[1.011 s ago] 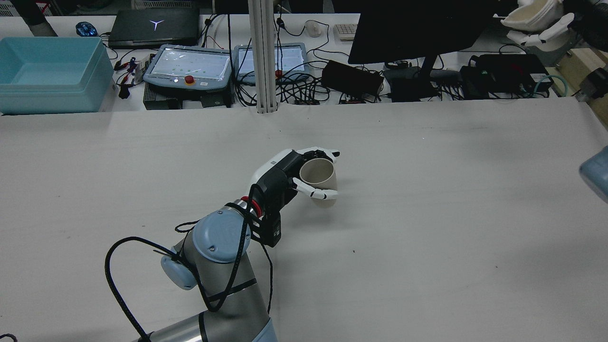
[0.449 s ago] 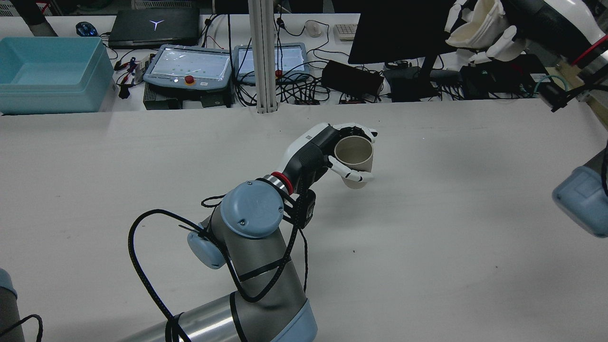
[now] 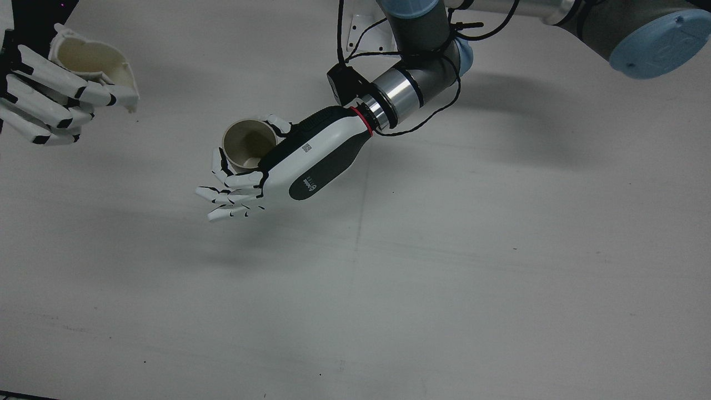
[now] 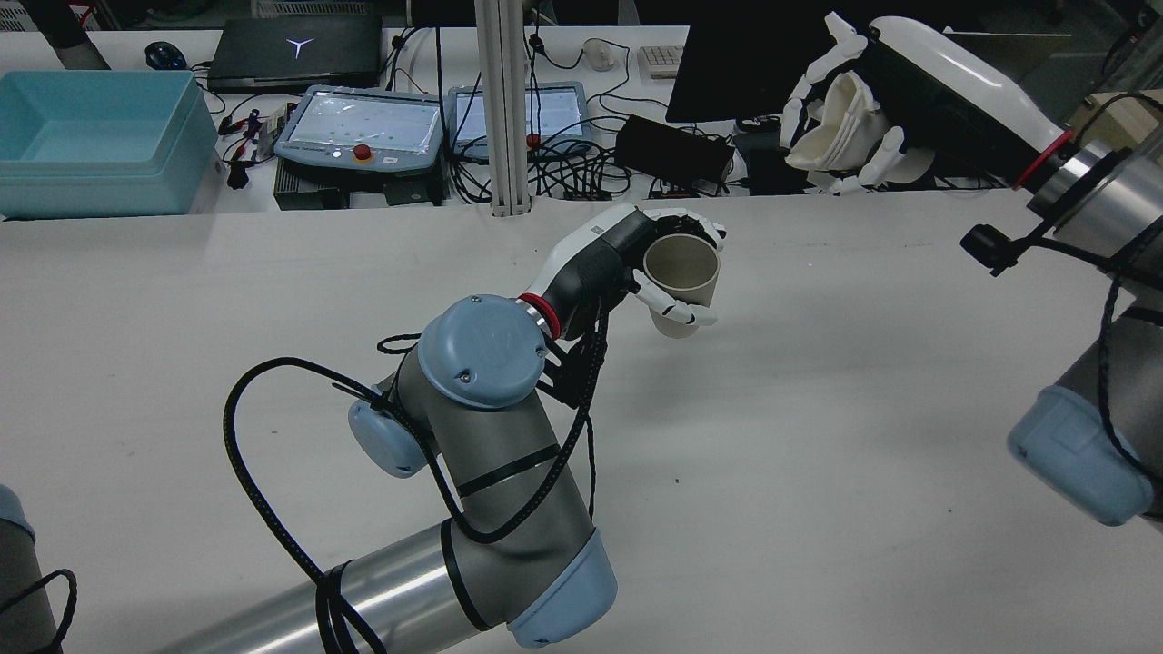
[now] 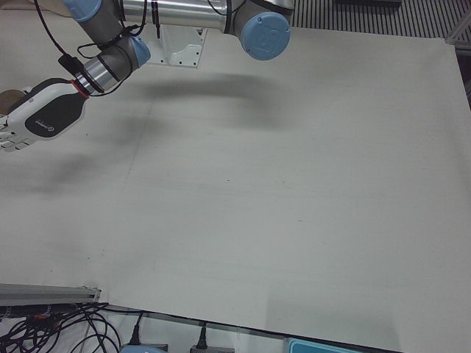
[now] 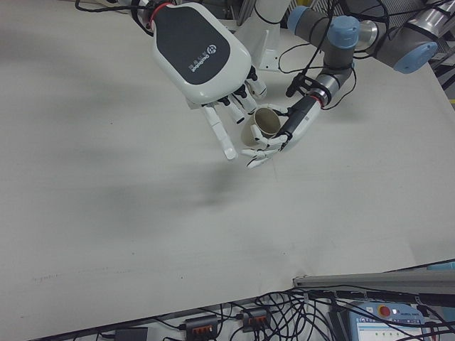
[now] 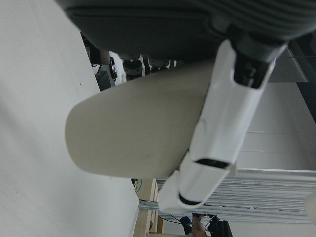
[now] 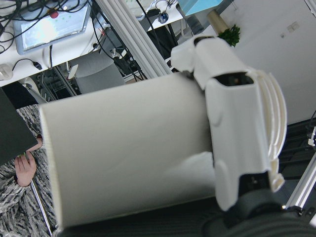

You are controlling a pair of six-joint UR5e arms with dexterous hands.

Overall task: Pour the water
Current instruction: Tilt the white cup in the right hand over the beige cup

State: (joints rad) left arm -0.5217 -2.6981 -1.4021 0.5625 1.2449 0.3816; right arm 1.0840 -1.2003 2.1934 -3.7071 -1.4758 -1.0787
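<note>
White counter (image 4: 818,436), bare of loose objects, fills the workspace; cables and screens crowd the bench behind it. Left hand (image 4: 627,259) grasps a beige cup (image 4: 681,277) by its wall, mouth up and nearly upright, held clear above the counter near its middle. Right hand (image 4: 872,109) grasps a stack of nested, whiter cups (image 4: 840,123), raised higher and off to the robot's right, well apart from the first; its rim (image 3: 91,55) is pressed out of round under the fingers (image 3: 47,78), which suggests a thin, soft wall, probably paper or light plastic. The cups thus appear light and easily crushed (whether any holds water cannot be told from these views). The safest hold seems to be around the mid-wall with modest force, since squeezing near the rim may buckle it and spill the contents, and a smooth wall could slip as the cup tilts. Pouring likely calls for bringing the whiter cups above the beige one first.
</note>
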